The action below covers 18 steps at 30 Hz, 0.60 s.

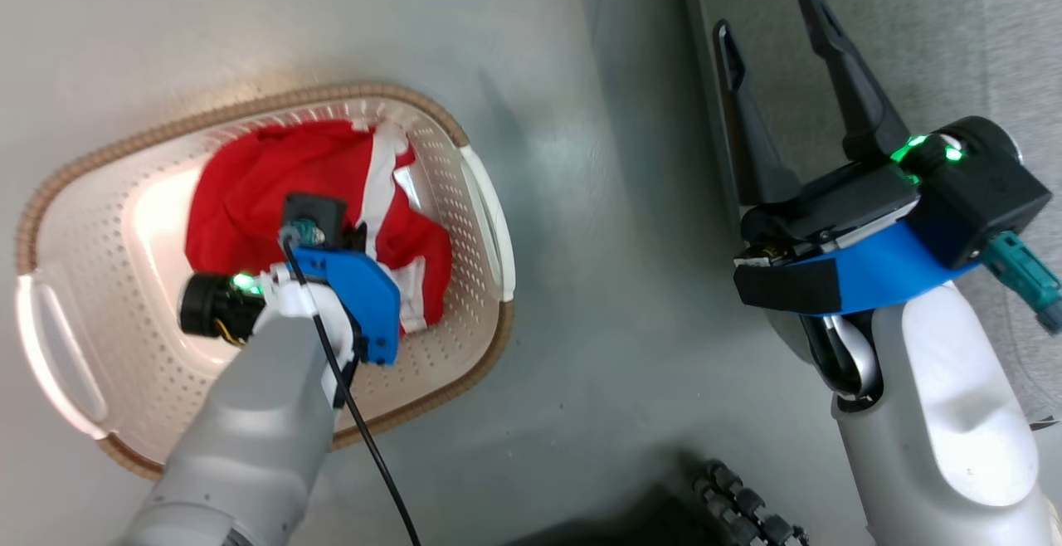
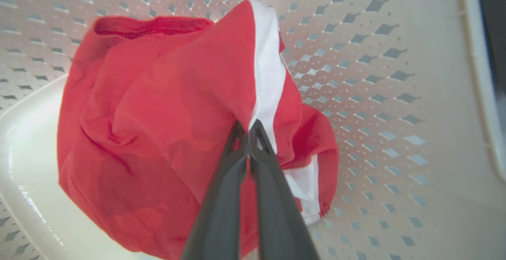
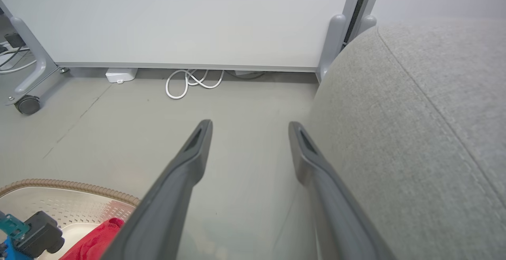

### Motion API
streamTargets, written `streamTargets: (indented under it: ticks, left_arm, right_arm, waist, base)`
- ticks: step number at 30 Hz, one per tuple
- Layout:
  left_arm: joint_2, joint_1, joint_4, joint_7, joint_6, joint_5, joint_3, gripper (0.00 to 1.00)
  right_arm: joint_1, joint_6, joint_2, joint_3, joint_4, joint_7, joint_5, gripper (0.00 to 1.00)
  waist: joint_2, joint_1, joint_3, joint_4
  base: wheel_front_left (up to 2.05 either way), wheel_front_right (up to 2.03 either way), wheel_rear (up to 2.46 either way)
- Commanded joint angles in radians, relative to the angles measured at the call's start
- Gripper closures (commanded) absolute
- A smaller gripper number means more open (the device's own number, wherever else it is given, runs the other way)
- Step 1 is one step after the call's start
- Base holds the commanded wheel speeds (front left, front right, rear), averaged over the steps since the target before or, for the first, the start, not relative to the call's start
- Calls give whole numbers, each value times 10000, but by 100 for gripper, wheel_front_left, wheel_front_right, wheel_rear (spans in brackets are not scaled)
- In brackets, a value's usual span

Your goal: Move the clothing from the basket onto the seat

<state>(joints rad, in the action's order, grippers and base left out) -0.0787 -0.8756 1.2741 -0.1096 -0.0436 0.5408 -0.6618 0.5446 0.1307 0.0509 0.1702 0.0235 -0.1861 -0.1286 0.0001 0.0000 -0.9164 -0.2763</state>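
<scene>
grey floor (image 1: 614,297), basket (image 1: 249,108), fold of clothing (image 2: 158,106) inside the closed left claw (image 2: 248,126)

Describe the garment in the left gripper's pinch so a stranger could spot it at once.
Left of the light grey seat, on the grey floor, stands an oval cream-white laundry basket with a brown woven-look rim. Inside lies the clothing, a crumpled bundle pinched by the shut left gripper. Bright red with a white stripe, it stands out against pale plastic and grey floor.
</scene>
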Motion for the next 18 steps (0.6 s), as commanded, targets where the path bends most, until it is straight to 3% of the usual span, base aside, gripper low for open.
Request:
streamTargets:
  ticks: [1,10,18]
  left_arm:
    - [46,231,20,-79,-57,66,-52,100]
    - [281,1670,-93,-498,-491,327,-431,100]
    - [289,2723,-1422,-506,-788,958,-1233,100]
  right_arm:
    - [-89,1,-8,30,141,-17,46,0]
    - [-763,1,-2,78,1009,344,446,0]
    - [-1496,1,2,349,1694,850,381,0]
  waist:
    - [-1,0,672,128]
    - [-1,0,3380,806]
    - [-1,0,5681,1496]
  base:
    - [0,0,0]
    - [0,0,0]
    - [0,0,0]
